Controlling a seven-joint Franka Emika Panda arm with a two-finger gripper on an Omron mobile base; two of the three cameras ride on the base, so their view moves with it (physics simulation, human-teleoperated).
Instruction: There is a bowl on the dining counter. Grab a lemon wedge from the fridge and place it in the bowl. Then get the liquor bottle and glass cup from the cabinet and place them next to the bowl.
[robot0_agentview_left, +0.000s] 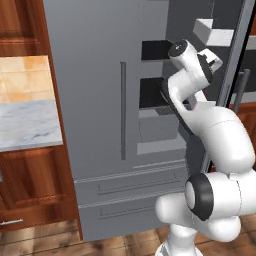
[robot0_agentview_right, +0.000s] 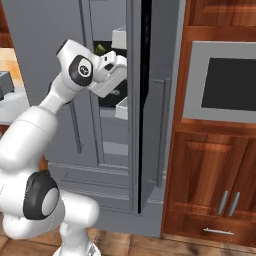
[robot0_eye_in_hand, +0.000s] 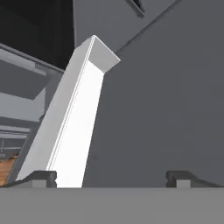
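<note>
Arm (robot0_agentview_left: 215, 135) first: it is white with dark joints, and it rises from the base, bends at a big round elbow, then leans up and forward to the fridge (robot0_agentview_left: 100, 100). The top part turns toward the open side of the fridge. In the right base view the arm (robot0_agentview_right: 60, 95) reaches up from the lower left, and the hand at its tip pokes into the gap where the fridge door (robot0_agentview_right: 160, 115) stands open.

The end effector (robot0_eye_in_hand: 111, 177) has its two small dark fingertips (robot0_eye_in_hand: 41, 177) far apart, with nothing between them. It looks along a white door shelf (robot0_eye_in_hand: 74, 127) and a flat grey wall inside the fridge. The shelf runs slanted across the hand view because the hand is tilted.

A small yellow-green thing (robot0_agentview_right: 100, 48) sits on a dark shelf inside the fridge, just above the hand. It may be the lemon wedge, but it is too small to tell. The end effector is near it and not touching it.

The fridge is grey, with a long thin handle (robot0_agentview_left: 123, 110) on its closed left door and two drawers at the bottom. White bins (robot0_agentview_left: 215, 32) show on the inside of the open door.

To the left of the fridge is a marble surface (robot0_agentview_left: 27, 125) with brown wood cabinets (robot0_agentview_left: 35, 185) under it. To the right is a built-in oven (robot0_agentview_right: 225, 85) set in brown wood.
</note>
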